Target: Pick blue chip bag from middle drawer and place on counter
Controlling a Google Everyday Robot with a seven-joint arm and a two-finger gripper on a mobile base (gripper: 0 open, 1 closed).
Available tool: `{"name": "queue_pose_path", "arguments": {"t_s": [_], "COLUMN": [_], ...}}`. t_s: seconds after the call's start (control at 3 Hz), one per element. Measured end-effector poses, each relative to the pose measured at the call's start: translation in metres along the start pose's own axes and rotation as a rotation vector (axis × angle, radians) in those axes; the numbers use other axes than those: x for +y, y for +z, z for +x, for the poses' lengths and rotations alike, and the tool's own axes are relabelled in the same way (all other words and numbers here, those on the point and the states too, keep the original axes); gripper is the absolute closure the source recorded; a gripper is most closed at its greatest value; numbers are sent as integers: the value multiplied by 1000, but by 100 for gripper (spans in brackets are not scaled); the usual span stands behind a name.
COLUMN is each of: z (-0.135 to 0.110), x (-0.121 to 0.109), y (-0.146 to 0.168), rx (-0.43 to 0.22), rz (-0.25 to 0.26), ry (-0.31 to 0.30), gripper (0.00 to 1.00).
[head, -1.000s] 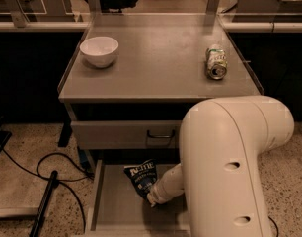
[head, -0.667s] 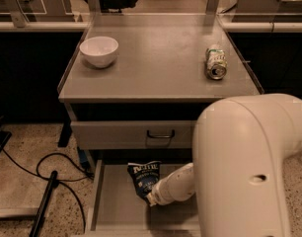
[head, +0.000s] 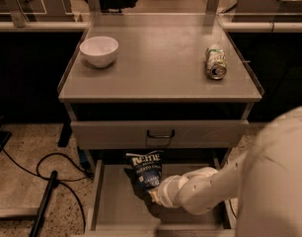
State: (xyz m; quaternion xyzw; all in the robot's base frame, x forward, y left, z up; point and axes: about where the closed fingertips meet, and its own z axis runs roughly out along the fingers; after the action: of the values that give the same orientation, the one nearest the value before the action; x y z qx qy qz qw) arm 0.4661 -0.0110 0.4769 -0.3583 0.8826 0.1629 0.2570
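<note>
The blue chip bag (head: 145,171) stands nearly upright over the open middle drawer (head: 116,199), white lettering facing me. My gripper (head: 153,195) is raised above the drawer floor at the bag's bottom end and is shut on it. The white wrist and forearm (head: 200,189) reach in from the right and hide most of the fingers. The counter (head: 156,63) is the grey top of the cabinet, above the drawer.
A white bowl (head: 98,51) sits at the counter's left rear. A green-and-silver can (head: 215,62) lies on its right side. The closed upper drawer front with a black handle (head: 160,134) overhangs the bag. Black cables (head: 52,169) lie on the floor at left.
The bag has risen and tipped more upright, shifting slightly right with the gripper. My arm has swung right and lower in the view.
</note>
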Motion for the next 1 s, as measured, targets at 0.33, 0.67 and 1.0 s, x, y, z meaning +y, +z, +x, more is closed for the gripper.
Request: {"name": "queue_pose_path", "arguments": {"t_s": [0.33,0.67,1.0], "z": [-12,-5,6], "x": [0,4,11], "y": [-17,-23,-41], "rx": [-26,-1,30], "rz": [19,15,21], "ry": [-19,-12,3], "gripper": [100,100,100]}}
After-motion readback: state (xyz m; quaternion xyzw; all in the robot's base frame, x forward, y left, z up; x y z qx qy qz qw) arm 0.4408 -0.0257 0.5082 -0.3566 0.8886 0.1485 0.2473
